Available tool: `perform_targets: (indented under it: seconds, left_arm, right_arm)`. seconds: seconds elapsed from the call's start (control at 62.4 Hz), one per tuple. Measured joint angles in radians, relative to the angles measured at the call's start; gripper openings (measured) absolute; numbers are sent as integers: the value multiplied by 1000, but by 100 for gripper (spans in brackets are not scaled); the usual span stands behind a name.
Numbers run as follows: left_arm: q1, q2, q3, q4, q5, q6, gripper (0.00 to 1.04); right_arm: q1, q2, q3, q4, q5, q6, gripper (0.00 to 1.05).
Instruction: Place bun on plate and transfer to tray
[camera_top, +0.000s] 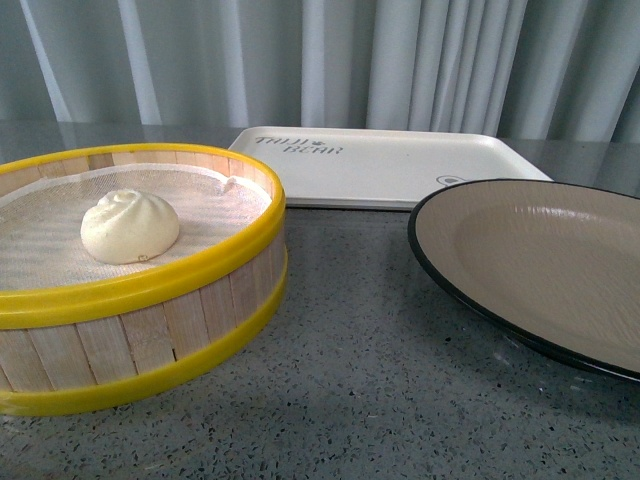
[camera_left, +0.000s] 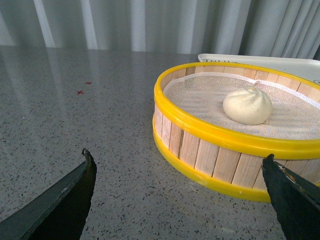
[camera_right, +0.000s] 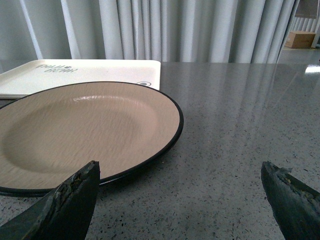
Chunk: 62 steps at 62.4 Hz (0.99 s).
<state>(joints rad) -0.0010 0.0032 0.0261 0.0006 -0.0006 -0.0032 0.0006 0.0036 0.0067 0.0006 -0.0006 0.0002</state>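
We judge nothing of the task done yet. At the left of the front view the bun (camera_top: 129, 226) sits on the mesh inside the steamer basket (camera_top: 150, 290), untouched. In the upper middle lies the tray (camera_top: 390, 165) with nothing on it. At the right the plate (camera_top: 530, 260) rests on the counter (camera_top: 350, 380), also bare. Our left gripper (camera_left: 177, 155) is spread wide and holds nothing, facing the basket. Our right gripper (camera_right: 180, 165) is likewise wide and free, before the plate. Both moves are left: bun onto plate, plate onto tray.
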Motion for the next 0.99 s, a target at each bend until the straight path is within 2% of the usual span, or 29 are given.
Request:
perform_targets:
  seconds: [0.993]
  left_arm:
    - [0, 0, 0, 0, 0, 0, 98]
  right_arm:
    - [0, 0, 0, 0, 0, 0, 96]
